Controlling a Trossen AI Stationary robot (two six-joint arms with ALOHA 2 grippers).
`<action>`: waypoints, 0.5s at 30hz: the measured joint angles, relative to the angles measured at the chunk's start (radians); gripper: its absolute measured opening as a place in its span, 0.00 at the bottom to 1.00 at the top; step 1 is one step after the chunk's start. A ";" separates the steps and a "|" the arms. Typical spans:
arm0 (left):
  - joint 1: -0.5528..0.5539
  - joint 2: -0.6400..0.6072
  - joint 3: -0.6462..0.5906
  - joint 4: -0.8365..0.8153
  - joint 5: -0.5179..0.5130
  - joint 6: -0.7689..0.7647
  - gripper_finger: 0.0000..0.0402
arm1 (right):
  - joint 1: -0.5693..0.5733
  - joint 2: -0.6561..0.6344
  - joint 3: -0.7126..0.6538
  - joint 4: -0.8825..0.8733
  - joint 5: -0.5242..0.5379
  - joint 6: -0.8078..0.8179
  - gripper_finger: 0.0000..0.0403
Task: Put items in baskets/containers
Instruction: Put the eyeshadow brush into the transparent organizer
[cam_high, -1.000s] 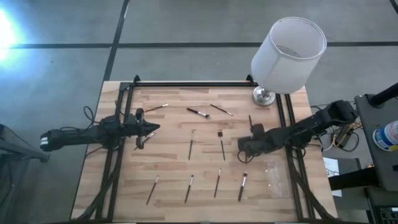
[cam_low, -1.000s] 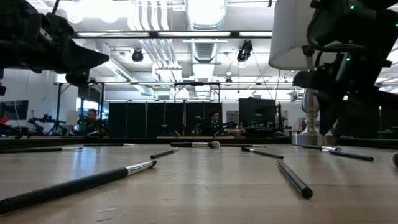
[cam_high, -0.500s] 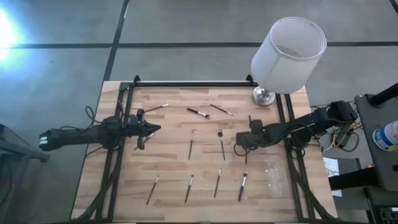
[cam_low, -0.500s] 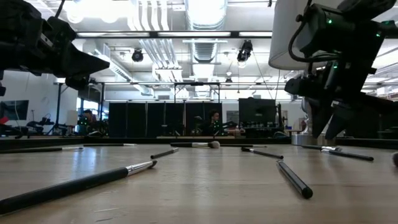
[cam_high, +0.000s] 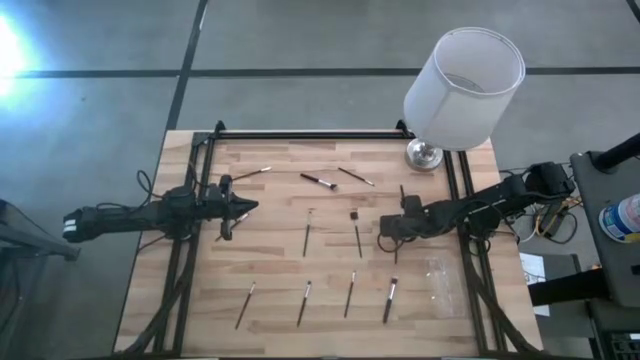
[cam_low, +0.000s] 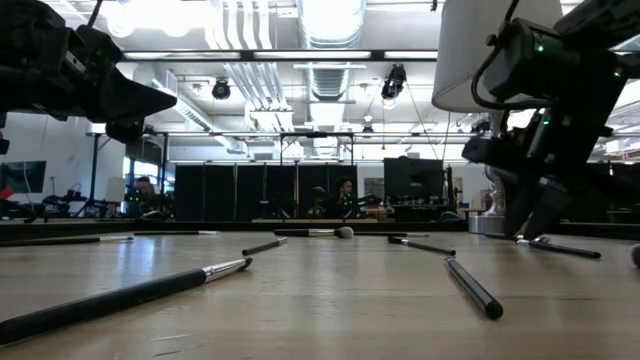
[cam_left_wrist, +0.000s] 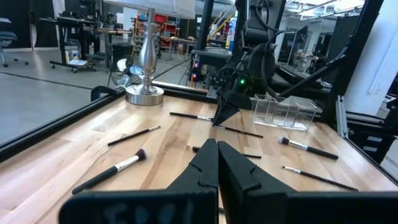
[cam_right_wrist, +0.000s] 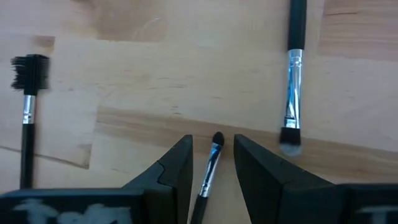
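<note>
Several thin brushes lie flat on the wooden table (cam_high: 280, 270). My right gripper (cam_right_wrist: 212, 143) stands open, pointing steeply down at the right middle (cam_high: 388, 232). Its fingers stand on either side of a small dark brush (cam_right_wrist: 211, 163) without touching it. That brush lies flat, its bristle tip between the fingertips and its handle hidden under the gripper. The clear container (cam_high: 440, 285) stands near the right edge, also in the left wrist view (cam_left_wrist: 283, 112). My left gripper (cam_high: 245, 208) waits shut and level at the table's left, holding nothing.
A lamp with a big white shade (cam_high: 463, 88) and a silver base (cam_high: 424, 155) stands at the far right corner. A silver-ferruled brush (cam_right_wrist: 291, 93) and a spoolie brush (cam_right_wrist: 26, 106) lie close beside the right gripper. More brushes lie along the near side (cam_high: 303, 302) and far side (cam_high: 318, 181).
My right gripper has sunk toward the table and shifted slightly toward the table's left, coming down over the small dark brush. The brushes have not moved.
</note>
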 joint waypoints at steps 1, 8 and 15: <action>0.000 0.000 0.000 0.000 0.000 -0.001 0.00 | 0.000 0.000 0.000 0.000 0.000 0.000 0.27; 0.000 0.000 0.000 -0.001 -0.001 -0.003 0.00 | 0.000 0.033 0.009 0.009 0.006 -0.004 0.25; 0.000 0.014 0.000 -0.002 -0.001 -0.008 0.00 | 0.001 0.140 0.058 0.012 0.028 -0.063 0.18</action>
